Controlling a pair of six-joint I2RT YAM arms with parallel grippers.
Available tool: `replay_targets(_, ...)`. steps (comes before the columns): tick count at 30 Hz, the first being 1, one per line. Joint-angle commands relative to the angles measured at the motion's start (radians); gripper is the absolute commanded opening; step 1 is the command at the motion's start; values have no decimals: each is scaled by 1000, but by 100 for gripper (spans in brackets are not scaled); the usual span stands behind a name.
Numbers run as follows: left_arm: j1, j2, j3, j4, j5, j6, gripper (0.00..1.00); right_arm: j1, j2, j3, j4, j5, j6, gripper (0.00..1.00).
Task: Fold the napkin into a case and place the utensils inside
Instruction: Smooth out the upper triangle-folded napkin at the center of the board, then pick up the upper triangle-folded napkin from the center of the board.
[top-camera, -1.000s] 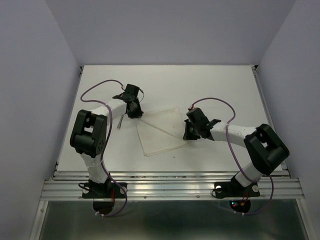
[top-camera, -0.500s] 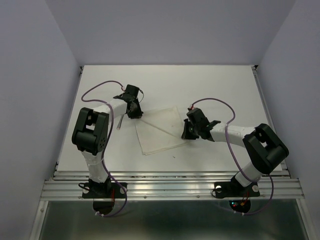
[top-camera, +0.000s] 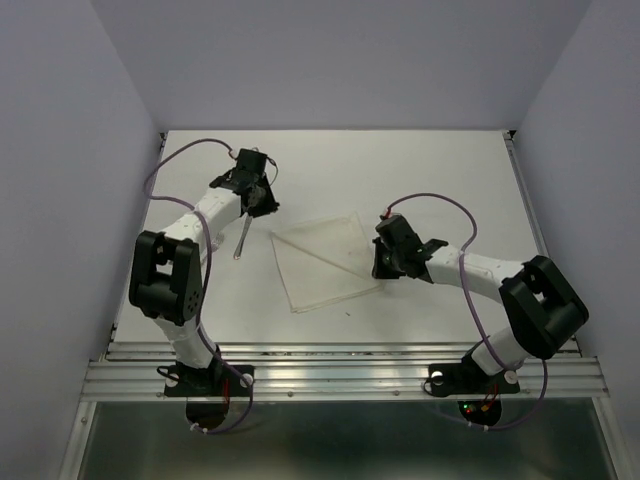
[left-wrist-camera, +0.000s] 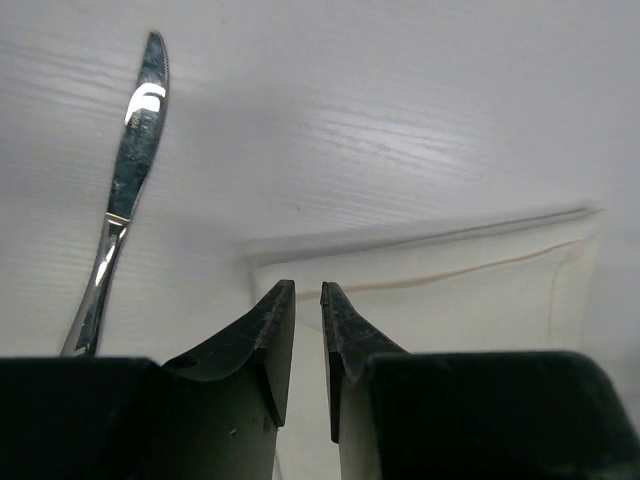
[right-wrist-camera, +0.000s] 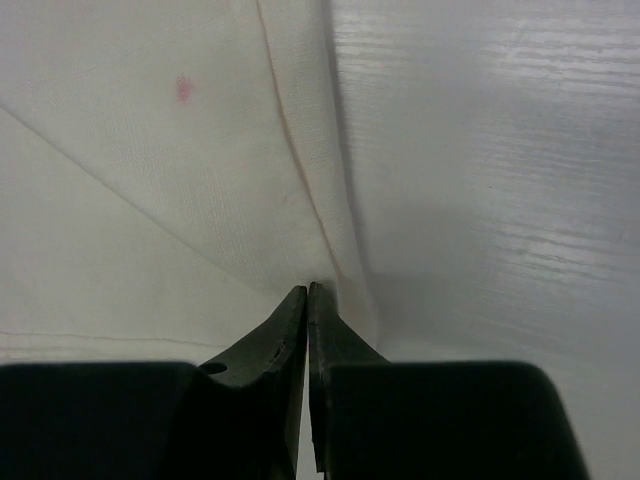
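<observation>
- Left gripper (left-wrist-camera: 305, 288) is hovering beside the knife (left-wrist-camera: 130, 170), jaws slightly parted, gripping nothing.
- Right gripper (right-wrist-camera: 307, 290) is pinching the napkin (right-wrist-camera: 150, 200) at its right edge, jaws closed.
- Napkin is lying mid-table (top-camera: 450, 170), knife just left of it.

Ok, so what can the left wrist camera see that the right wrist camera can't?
Only the left wrist view shows the shiny knife, lying on the table apart from a corner of the napkin. Its jaws stand slightly apart with nothing between them. Only the right wrist view shows a tiny pink spot on the cloth, and jaws shut, seemingly pinching the napkin's hemmed edge. Both show the white napkin, the white table and a pair of black jaws.
</observation>
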Motion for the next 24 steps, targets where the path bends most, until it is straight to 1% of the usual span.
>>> replay_targets(1,50,-144,56,-39,-31,17,29,5,-57,77,-58,53,-42,9)
replay_targets(5,100,-198,25,-45,-2,17,31,16,-37,131,-50,50,-61,10)
replay_targets(8,140,-232,-19,-30,50,11,31,45,15,203,-35,39,-64,10)
replay_targets(10,151,-252,-47,-31,39,11,32,54,50,267,-9,32,-64,13)
replay_targets(11,162,-257,-56,-34,35,8,32,63,105,286,9,-3,-59,13)
replay_targets(13,173,-270,-84,-33,35,4,32,76,176,381,26,-25,-55,12)
replay_targets(14,180,-275,-91,-34,35,3,32,86,242,416,25,-25,-55,12)
replay_targets(16,183,-292,-110,-39,35,4,32,106,299,511,37,-30,-55,12)
replay_targets(17,185,-300,-116,-48,35,6,32,122,354,546,31,-46,-55,12)
replay_targets(19,188,-322,-131,-57,24,11,32,145,401,608,25,-57,-56,13)
replay_targets(20,190,-330,-137,-66,-3,11,32,145,443,670,8,-56,-64,12)
replay_targets(21,193,-338,-142,-68,-5,12,32,157,443,698,-1,-51,-70,13)
replay_targets(22,193,-355,-154,-71,-8,12,32,169,480,753,-9,-38,-85,13)
replay_targets(24,196,-379,-171,-71,-8,9,32,183,543,813,-52,-11,-113,15)
